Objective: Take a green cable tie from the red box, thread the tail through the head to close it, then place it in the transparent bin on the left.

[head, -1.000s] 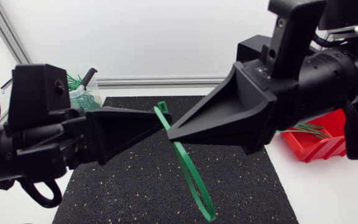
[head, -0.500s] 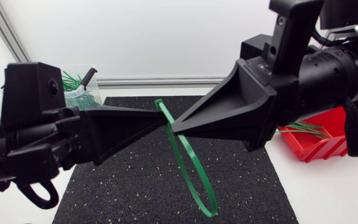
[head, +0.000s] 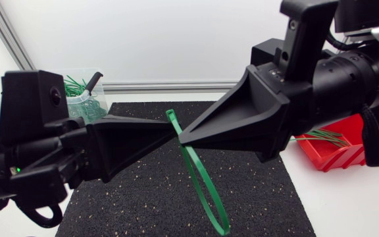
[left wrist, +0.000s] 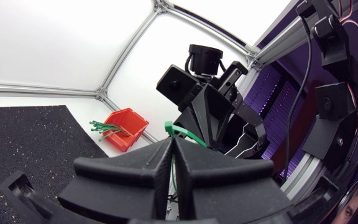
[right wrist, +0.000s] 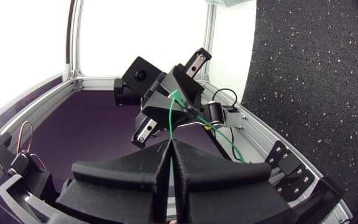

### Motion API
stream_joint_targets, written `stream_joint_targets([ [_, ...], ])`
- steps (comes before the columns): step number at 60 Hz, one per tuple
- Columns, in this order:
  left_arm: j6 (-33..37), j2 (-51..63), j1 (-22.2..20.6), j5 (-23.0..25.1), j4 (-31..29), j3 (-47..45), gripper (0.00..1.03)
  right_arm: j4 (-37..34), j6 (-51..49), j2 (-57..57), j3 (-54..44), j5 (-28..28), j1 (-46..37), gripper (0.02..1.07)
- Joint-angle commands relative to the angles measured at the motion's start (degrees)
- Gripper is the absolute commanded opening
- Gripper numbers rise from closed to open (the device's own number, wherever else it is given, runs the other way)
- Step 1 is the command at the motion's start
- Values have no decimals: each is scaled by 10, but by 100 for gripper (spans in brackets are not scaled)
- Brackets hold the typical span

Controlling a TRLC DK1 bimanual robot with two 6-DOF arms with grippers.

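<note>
Green plastic cable tie (head: pixel 187 158) hangs looped above the black speckled mat (head: pixel 143 204), clamped by your left pincer (head: pixel 170 131) and right pincer (head: pixel 181 138), both narrow. Threading seems in hand; next, pull it snug, then carry it far left to the transparent plastic bin (head: pixel 97 105).

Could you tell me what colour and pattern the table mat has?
The mat is black with small pale speckles, clearest in the head view.

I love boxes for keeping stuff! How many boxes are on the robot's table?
2. The red box sits at the right with green ties inside; the transparent bin stands at the back left. Others may be hidden.
</note>
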Motion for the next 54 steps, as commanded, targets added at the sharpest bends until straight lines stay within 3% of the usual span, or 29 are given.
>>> stream_joint_targets([
  [1, 27, -10, -25, -5, 0, 3, 4, 7, 17, 15, 2, 14, 3, 8],
  [15, 62, -20, -66, -51, -9, 2, 4, 28, 42, 48, 7, 48, 1, 8],
  [24, 64, -28, -72, -53, -15, 0, 4, 34, 43, 66, 9, 49, -11, 8],
  [28, 71, -30, -70, -57, -16, -3, 4, 32, 40, 64, 8, 49, -8, 21],
  [33, 85, -31, -53, -56, -18, -9, 4, 33, 35, 43, 2, 48, 1, 49],
  [35, 93, -31, -45, -54, -19, -13, 4, 32, 32, 33, 2, 47, 3, 55],
  [46, 131, -31, 6, -12, -26, -18, 4, 31, 18, -5, 8, 38, -15, 57],
  [54, 196, -27, 19, -13, -42, -15, 4, 38, -3, -2, 20, 20, -61, 57],
])
